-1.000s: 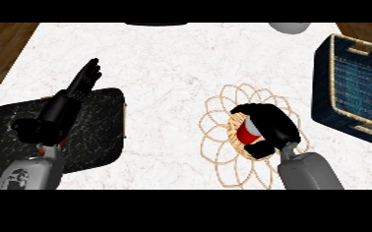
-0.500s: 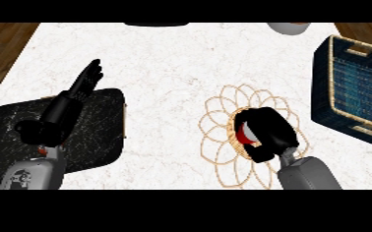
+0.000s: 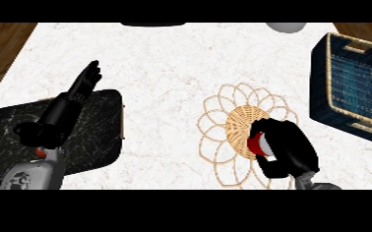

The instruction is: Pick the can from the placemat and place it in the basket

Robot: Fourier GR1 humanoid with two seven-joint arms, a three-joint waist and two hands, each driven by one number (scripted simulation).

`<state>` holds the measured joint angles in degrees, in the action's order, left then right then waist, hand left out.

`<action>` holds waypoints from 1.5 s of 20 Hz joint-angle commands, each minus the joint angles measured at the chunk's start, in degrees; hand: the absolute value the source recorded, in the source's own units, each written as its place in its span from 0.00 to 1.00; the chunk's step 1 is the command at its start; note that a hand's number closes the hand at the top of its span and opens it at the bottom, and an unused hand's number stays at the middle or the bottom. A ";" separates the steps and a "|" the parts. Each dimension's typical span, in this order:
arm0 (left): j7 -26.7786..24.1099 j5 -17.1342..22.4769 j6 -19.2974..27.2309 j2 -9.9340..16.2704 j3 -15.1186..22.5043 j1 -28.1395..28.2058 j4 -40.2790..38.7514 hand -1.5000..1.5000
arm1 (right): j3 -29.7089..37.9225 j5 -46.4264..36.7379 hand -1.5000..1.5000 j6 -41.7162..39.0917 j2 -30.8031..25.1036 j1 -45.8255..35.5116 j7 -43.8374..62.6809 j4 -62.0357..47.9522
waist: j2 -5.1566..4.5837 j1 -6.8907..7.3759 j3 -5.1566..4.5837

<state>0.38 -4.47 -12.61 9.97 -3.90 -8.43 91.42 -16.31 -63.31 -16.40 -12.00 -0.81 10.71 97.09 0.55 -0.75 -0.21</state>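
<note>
A red and white can (image 3: 257,144) is held tilted just above a round woven placemat (image 3: 243,120) with looped petals, low and right of centre. My right hand (image 3: 289,146) is curled round the can and hides most of it; only a red and white sliver shows at its left side. The dark blue woven basket (image 3: 347,81) with a tan rim sits at the right edge, apart from the hand. My left hand (image 3: 73,101) rests open at the left, fingers straight and pointing up.
A black marbled board (image 3: 98,128) lies at the lower left under the left forearm. A dark object (image 3: 152,24) and a grey round object (image 3: 285,26) sit at the far edge. Brown wood shows at both top corners beyond the white marble counter (image 3: 167,64).
My right hand has closed further round the can and shifted slightly toward the lower right above the placemat. The left hand has barely moved.
</note>
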 commanded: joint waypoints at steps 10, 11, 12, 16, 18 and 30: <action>1.59 -0.27 0.01 0.06 -0.12 -0.45 0.26 0.50 | 2.53 16.74 1.00 1.21 11.77 9.61 9.97 30.09 | -0.29 -0.30 0.22; 1.87 0.31 0.04 -0.38 -0.27 -1.13 -0.19 0.50 | 1.66 17.46 1.00 4.87 11.82 10.74 8.77 30.99 | -0.31 -0.41 0.25; 0.66 0.72 -0.58 -0.23 -0.19 1.62 1.73 0.50 | 3.27 19.40 1.00 3.07 11.86 11.30 10.13 37.06 | -0.01 -0.34 0.21; 1.84 1.51 -0.87 0.16 -1.14 -0.54 0.23 0.50 | -1.19 20.01 1.00 4.40 11.95 14.31 17.18 49.17 | -0.23 -0.37 0.16; 2.42 -0.81 1.50 -1.40 0.37 -2.40 0.08 0.50 | 2.13 21.87 1.00 0.55 11.98 10.44 21.92 51.99 | -0.31 -0.48 0.15; 1.42 -0.53 -0.08 -0.66 0.56 0.18 1.77 0.50 | 21.31 25.42 1.00 -9.96 6.08 -16.11 40.48 47.29 | -0.26 0.23 0.14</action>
<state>1.13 -4.55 -12.95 9.66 -3.95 -8.16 92.24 -2.75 -44.93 -20.42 -3.42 -10.35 44.36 134.92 0.31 -0.76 -0.09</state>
